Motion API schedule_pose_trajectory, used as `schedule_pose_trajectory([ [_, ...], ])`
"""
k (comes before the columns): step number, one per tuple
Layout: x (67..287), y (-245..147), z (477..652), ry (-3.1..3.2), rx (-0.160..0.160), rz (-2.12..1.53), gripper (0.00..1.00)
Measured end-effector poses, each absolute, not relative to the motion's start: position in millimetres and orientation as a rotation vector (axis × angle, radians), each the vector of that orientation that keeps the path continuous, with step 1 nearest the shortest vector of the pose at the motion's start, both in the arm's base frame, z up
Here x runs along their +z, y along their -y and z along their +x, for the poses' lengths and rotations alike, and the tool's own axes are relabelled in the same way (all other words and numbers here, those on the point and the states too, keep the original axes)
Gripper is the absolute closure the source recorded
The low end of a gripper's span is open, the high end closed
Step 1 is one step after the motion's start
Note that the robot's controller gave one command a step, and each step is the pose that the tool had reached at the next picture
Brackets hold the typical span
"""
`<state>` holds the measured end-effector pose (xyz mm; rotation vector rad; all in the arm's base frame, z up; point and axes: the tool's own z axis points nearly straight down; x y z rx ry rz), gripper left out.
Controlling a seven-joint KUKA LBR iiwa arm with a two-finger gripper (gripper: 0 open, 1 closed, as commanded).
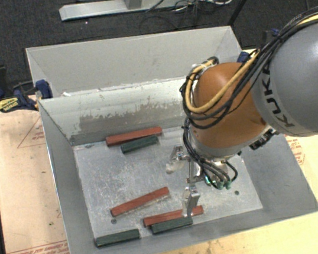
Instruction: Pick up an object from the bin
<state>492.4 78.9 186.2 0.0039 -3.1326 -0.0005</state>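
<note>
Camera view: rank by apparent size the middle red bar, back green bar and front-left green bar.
1. middle red bar: clearly largest.
2. front-left green bar.
3. back green bar: smallest.

Grey metal bin (113, 101), six slim bars on its floor. At the rear wall: back red bar (134, 136), back green bar (139, 145) just beside it; mid-floor: tilted red bar (140, 202); front: front red bar (168, 216), front green bar (171, 225), corner green bar (117, 238). Gripper (189, 197) low over the front red bar's right end.
</note>
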Motion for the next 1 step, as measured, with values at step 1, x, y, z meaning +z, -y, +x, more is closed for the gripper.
schedule_pose_trajectory([
  [1,190.2,-78.5,494.3,3.141,-0.002,0.000,0.00],
])
